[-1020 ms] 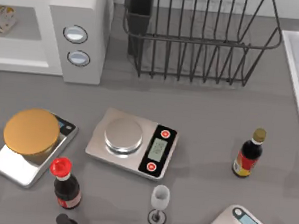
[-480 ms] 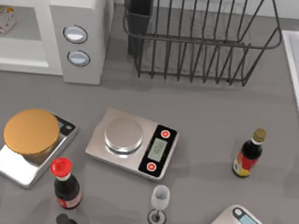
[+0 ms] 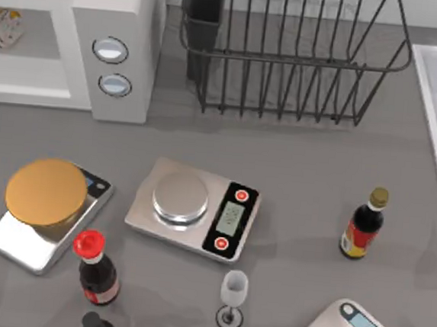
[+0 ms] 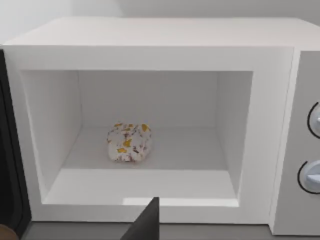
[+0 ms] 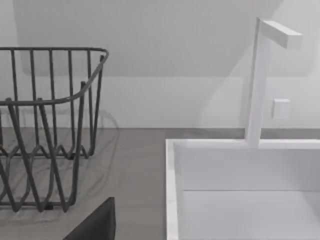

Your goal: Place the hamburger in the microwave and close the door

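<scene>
Burger's in: the hamburger (image 4: pixel 129 142) sits on the floor of the microwave (image 4: pixel 150 37), roughly mid-cavity, a bit toward the hinge side, touching nothing but the floor. From the top view it's just peeking at the far left edge, hamburger (image 3: pixel 1 26) inside the white box, the microwave (image 3: pixel 124 17) in the table's upper-left corner, knobs facing front. So step one looks done.

What's left: the door (image 4: pixel 9 165). It's swung wide open, a dark panel edge-on beside the cavity mouth in the left wrist view. The opening is fully exposed, nothing blocking the frame.

Left gripper (image 4: pixel 145 222): one dark finger tip pokes up in front of the microwave sill, outside the cavity, holding nothing. Spread or pressed together? Can't tell from this sliver. In the top view a dark bit of the left arm sits at the table's left edge, near the scale with the orange disc (image 3: pixel 46 192).

Right gripper (image 5: pixel 95 225) is parked off to the right, facing the dish rack (image 5: pixel 47 125) and the sink (image 5: pixel 240 170); just a dark wedge, finger state can't tell either.

My read: about halfway+, placement done, closing not yet begun. Probably the left arm's job, being right by the door, tho that's a guess.
</scene>
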Controlling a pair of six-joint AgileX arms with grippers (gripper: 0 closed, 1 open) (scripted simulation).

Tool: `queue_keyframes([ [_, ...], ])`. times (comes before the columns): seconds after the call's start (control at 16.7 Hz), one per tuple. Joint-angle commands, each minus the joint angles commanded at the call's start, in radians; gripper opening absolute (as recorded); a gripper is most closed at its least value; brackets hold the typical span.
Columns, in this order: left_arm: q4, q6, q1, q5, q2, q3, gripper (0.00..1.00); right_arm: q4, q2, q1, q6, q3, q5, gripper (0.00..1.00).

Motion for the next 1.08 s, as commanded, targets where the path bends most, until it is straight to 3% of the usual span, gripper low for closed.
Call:
queue_keyframes([
  [0.42, 0.000, 0.000, 0.000, 0.000, 0.000, 0.000, 0.02, 0.000, 0.000, 0.000, 0.000, 0.000, 0.000, 1.00],
  [1.08, -0.016, 0.000, -0.006, -0.006, -0.005, 0.013, 0.00, 0.000, 0.000, 0.000, 0.000, 0.000, 0.000, 1.00],
])
